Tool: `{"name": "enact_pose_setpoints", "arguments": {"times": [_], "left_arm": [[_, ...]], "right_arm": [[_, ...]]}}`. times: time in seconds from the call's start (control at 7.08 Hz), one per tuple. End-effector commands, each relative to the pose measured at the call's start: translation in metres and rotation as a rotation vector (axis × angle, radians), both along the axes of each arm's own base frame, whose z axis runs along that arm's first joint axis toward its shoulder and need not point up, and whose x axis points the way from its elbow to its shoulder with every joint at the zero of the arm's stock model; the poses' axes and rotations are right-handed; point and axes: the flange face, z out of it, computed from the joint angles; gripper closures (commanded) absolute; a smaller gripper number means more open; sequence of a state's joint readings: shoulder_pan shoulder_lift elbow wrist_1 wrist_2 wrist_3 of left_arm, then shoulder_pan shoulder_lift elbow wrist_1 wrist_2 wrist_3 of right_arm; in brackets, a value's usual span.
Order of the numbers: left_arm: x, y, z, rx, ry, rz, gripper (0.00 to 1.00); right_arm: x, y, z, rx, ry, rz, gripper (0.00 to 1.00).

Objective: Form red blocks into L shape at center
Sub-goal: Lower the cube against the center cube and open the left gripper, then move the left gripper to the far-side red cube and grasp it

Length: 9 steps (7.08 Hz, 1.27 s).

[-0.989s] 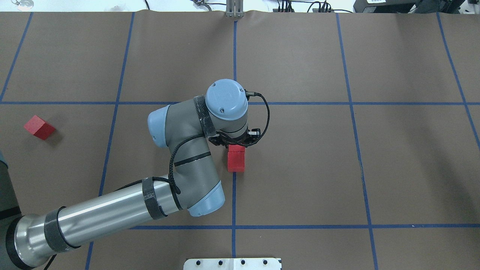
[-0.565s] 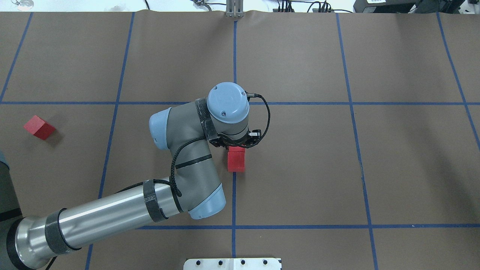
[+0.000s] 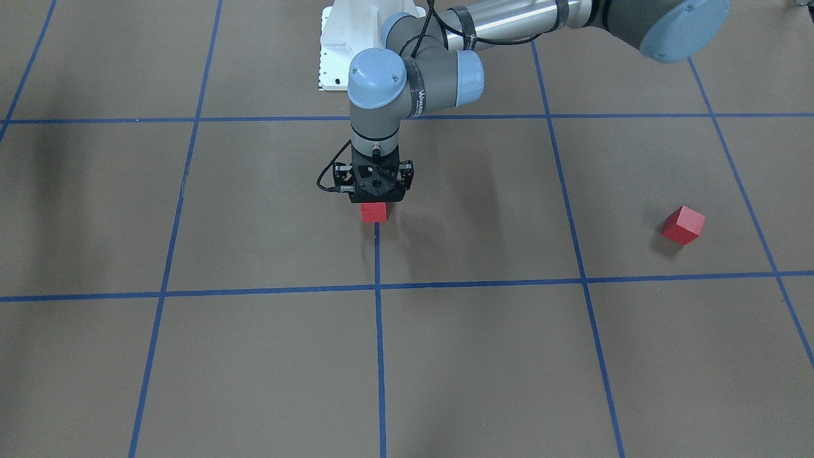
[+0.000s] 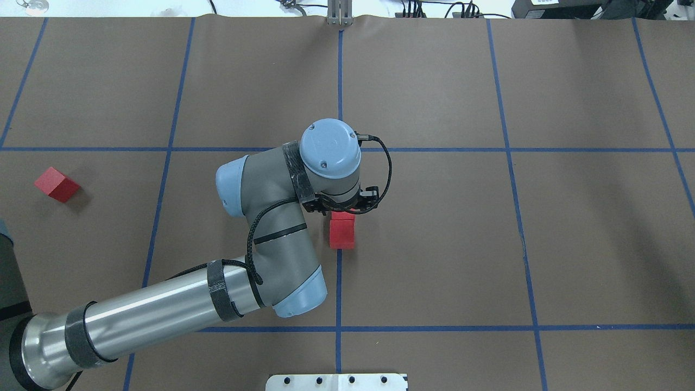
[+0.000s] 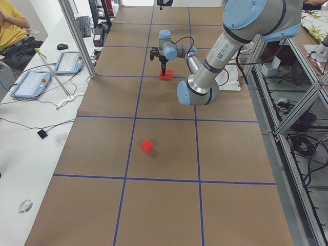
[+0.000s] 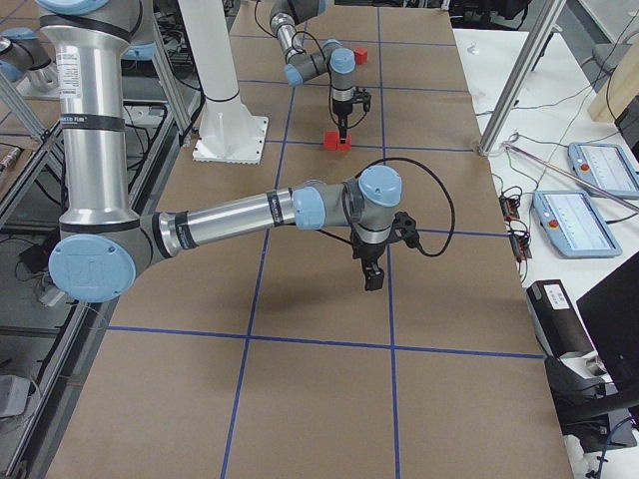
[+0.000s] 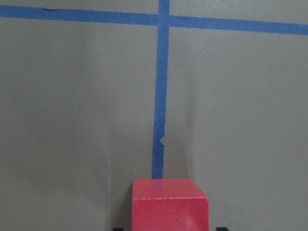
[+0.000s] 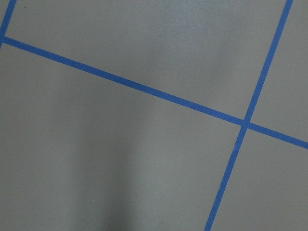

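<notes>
My left hand (image 3: 374, 203) stands over the middle blue line (image 4: 339, 81) with its fingers either side of a plain, matte bright-red cube (image 7: 169, 206) on the table (image 4: 434, 244), though I cannot tell if it grips. A second cube (image 4: 342, 238) sits right against it, and the third cube (image 4: 57, 184) lies well apart, turned askew. Of the right hand (image 6: 371, 279) I cannot tell the opening.
</notes>
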<state>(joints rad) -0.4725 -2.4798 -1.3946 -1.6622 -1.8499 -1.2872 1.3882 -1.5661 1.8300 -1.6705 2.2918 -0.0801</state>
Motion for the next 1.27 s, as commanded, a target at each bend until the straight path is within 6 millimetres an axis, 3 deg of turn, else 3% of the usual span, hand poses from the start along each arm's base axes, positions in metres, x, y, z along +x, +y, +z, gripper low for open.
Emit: {"name": "enact_pose_setpoints", "arguments": {"times": [0.0, 0.14, 0.28, 0.42, 0.56, 0.85, 1.13], "left_arm": [[-0.017, -0.018, -0.005, 0.005, 0.004, -0.023, 0.00], [-0.032, -0.027, -0.013, 0.053, 0.017, -0.005, 0.00], [-0.046, -0.025, 0.001, 0.101, 0.003, 0.034, 0.00], [-0.080, -0.025, 0.030, 0.172, -0.008, 0.075, 0.00], [-0.123, -0.023, 0.068, 0.233, -0.024, 0.124, 0.00], [-0.220, -0.039, 0.157, 0.278, -0.058, 0.241, 0.00], [-0.322, -0.052, 0.257, 0.344, -0.076, 0.313, 0.00]], "right_arm": [[0.000, 0.000, 0.000, 0.000, 0.000, 0.000, 0.01], [0.000, 0.000, 0.000, 0.001, 0.000, -0.001, 0.01], [0.000, 0.000, 0.000, 0.001, 0.000, -0.001, 0.01], [0.000, 0.000, 0.000, 0.000, 0.000, 0.000, 0.01], [0.000, 0.000, 0.000, 0.001, 0.000, -0.001, 0.01], [0.000, 0.001, 0.001, -0.001, 0.000, -0.001, 0.01], [0.001, 0.004, 0.004, -0.008, 0.001, 0.000, 0.01]]}}
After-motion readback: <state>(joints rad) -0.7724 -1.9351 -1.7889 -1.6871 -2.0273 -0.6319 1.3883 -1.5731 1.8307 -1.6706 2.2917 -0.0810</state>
